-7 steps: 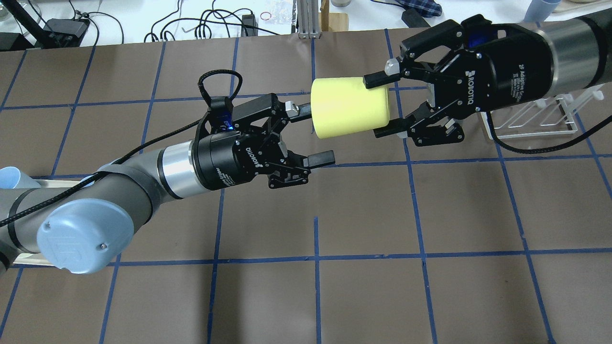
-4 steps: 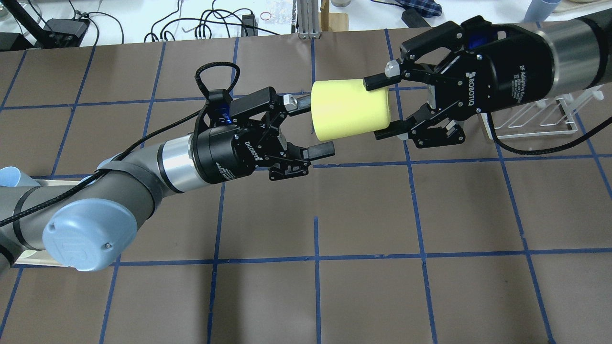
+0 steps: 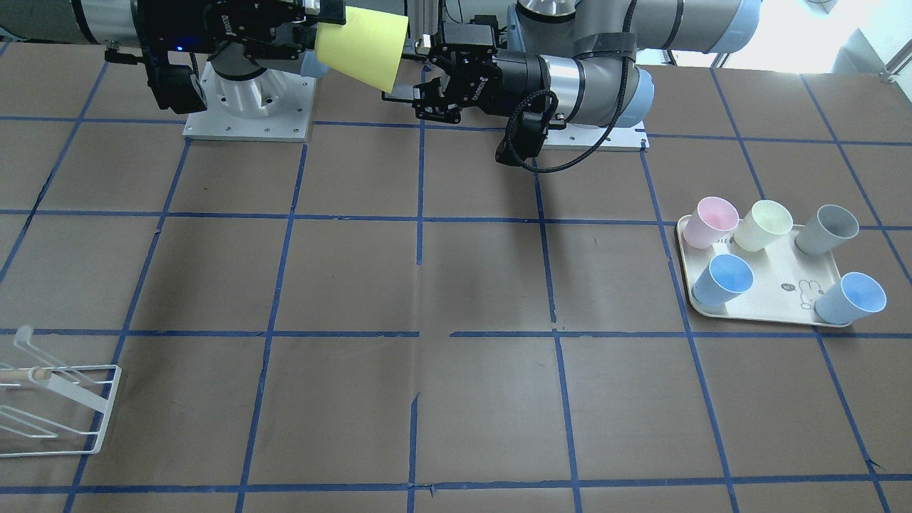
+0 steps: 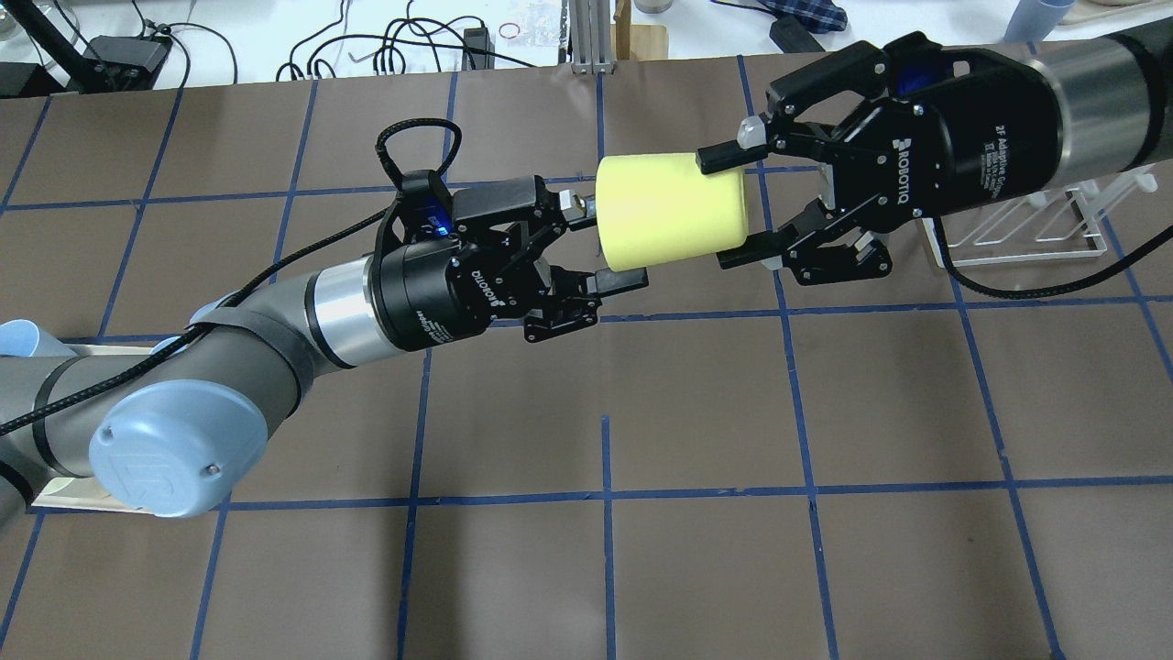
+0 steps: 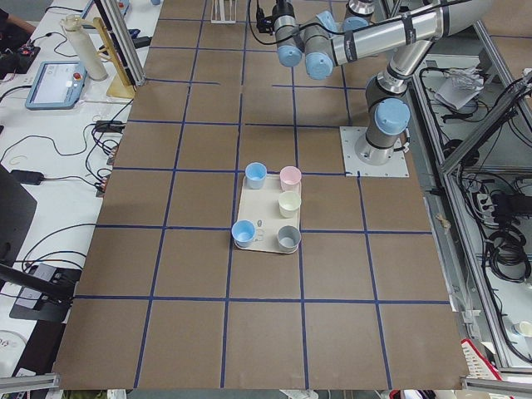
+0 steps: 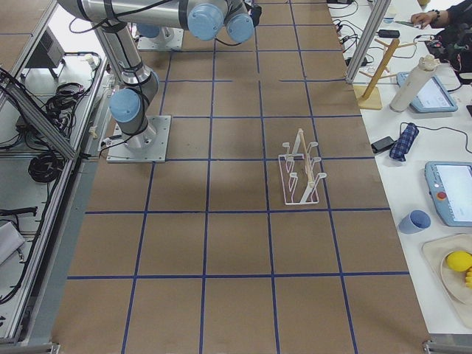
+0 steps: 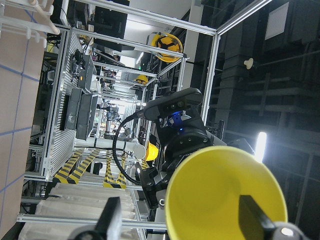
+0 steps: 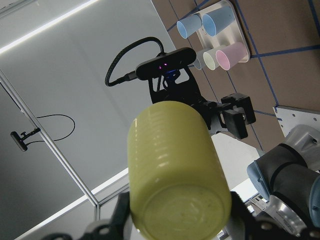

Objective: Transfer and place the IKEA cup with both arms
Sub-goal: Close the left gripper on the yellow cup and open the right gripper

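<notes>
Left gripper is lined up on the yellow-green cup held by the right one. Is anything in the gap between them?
Nothing visible stands between them. The IKEA cup hangs sideways in the right gripper, with its open mouth toward the left gripper. The left gripper's open fingers reach the rim. The left wrist view shows only the cup's empty inside ahead.

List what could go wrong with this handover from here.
1. The left gripper is open, with its fingers only at the mouth end of the IKEA cup. Closing on so little tapered wall might let it slip out.
2. The right gripper holds the cup only near its base, in the air above the table. A nudge from the left gripper could tilt it, and an early release would likely drop it.
</notes>
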`<action>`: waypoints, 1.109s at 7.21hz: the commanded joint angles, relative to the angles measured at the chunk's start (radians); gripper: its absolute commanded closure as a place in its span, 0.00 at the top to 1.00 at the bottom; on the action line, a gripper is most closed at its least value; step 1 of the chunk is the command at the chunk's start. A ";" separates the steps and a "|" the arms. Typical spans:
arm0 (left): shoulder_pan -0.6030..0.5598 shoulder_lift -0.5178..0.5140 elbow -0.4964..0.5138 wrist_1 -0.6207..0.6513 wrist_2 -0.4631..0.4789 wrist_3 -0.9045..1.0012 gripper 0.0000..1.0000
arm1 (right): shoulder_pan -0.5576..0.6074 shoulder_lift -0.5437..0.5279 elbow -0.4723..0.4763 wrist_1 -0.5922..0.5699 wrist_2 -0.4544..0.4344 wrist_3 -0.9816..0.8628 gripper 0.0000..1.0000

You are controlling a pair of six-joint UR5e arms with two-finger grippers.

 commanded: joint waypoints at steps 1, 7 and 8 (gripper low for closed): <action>-0.005 0.000 -0.001 0.005 0.000 0.002 0.37 | 0.000 0.000 0.000 0.000 0.002 0.001 0.49; -0.007 0.009 -0.001 0.005 0.000 0.004 0.00 | 0.000 0.000 -0.001 -0.003 0.009 0.002 1.00; -0.007 0.019 -0.002 0.003 0.003 0.001 0.00 | 0.000 0.000 -0.001 -0.003 0.011 0.001 1.00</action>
